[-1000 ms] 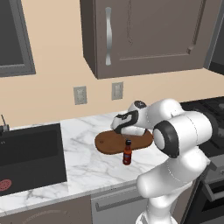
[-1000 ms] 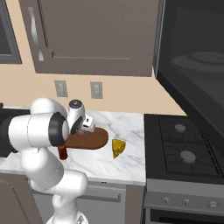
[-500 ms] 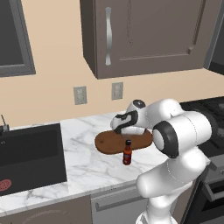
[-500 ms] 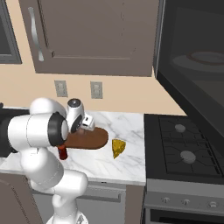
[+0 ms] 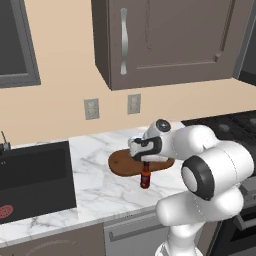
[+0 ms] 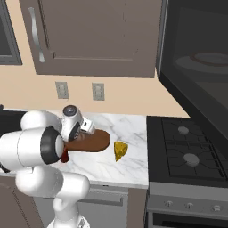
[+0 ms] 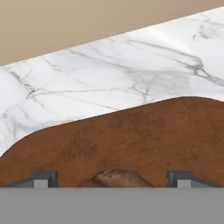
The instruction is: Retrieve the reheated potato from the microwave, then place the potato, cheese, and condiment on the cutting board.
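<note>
The oval reddish-brown cutting board (image 5: 122,165) (image 6: 95,141) (image 7: 131,131) lies on the marble counter. My gripper (image 5: 136,149) (image 6: 87,127) (image 7: 112,178) hovers low over it, open. The tan-brown potato (image 7: 116,177) rests on the board between the two wide-apart fingertips, with a gap on each side. The dark red condiment bottle (image 5: 145,177) (image 6: 65,156) stands upright on the counter just in front of the board. The yellow cheese wedge (image 6: 120,150) sits on the counter right of the board. The microwave (image 6: 196,58) hangs at the upper right above the stove.
A black sink (image 5: 32,175) is set in the counter to the left. The gas stove (image 6: 187,151) adjoins the counter on the right. Brown wall cabinets (image 5: 165,40) hang overhead, and two wall outlets (image 5: 133,103) are behind the board.
</note>
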{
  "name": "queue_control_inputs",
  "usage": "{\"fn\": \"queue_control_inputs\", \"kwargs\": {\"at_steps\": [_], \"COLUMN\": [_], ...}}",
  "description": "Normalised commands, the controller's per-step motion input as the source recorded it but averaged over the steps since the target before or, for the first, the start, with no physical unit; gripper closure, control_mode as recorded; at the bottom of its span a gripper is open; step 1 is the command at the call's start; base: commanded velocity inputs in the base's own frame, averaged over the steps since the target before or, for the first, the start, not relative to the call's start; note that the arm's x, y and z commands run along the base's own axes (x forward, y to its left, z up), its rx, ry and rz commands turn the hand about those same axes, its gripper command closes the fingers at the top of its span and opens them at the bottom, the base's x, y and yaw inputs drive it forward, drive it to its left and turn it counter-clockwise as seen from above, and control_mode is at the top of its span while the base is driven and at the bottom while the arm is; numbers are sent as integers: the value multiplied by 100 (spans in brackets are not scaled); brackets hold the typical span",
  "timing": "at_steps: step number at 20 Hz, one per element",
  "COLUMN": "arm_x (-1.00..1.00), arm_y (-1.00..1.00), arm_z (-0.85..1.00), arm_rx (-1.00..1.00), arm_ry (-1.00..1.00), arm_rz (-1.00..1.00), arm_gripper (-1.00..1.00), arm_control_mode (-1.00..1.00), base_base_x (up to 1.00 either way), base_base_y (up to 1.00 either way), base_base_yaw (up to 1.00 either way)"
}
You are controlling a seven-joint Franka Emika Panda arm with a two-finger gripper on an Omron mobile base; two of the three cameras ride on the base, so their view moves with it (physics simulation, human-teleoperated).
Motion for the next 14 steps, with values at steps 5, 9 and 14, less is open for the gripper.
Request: {"fn": "queue_control_inputs", "kwargs": {"at_steps": [5,9,14], "arm_x": [-42,-18,-1], "arm_y": [-35,-53,-50], "arm_z": [51,55,54], "arm_rx": [0,0,0], "arm_ry": [-17,-10,-4], "arm_rz": [-6,-8,-5], "arm_gripper": [-100,-100,-100], "arm_control_mode": [-100,-100,-100], "base_base_x": [0,0,0], "base_base_y": [0,0,0], "base_base_yaw": [0,0,0]}}
